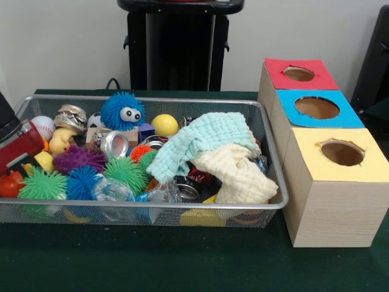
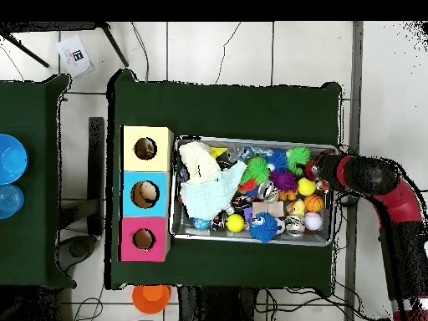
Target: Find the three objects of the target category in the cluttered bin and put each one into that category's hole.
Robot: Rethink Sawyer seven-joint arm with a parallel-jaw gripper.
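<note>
The wire mesh bin point(image 1: 152, 100) stands on the green table and is full of clutter; it also shows in the overhead view point(image 2: 251, 241). The blue-topped hole point(image 1: 316, 107) is in the middle wooden box to the right of the bin, and in the overhead view point(image 2: 145, 194) something pale shows inside it. My gripper point(image 1: 15, 155) hangs low over the bin's left end in the front view, mostly cut off by the picture's edge. In the overhead view point(image 2: 321, 171) it sits over the bin's right end. Its state is hidden.
The bin holds a blue fuzzy ball with eyes point(image 1: 122, 111), a yellow ball point(image 1: 165, 125), green point(image 1: 42, 184) and purple point(image 1: 78, 159) spiky balls, metal cans point(image 1: 113, 144), a teal cloth point(image 1: 200, 143) and a cream cloth point(image 1: 237, 173). A red-topped hole point(image 1: 299, 73) and a yellow-topped hole point(image 1: 342, 152) flank the blue one.
</note>
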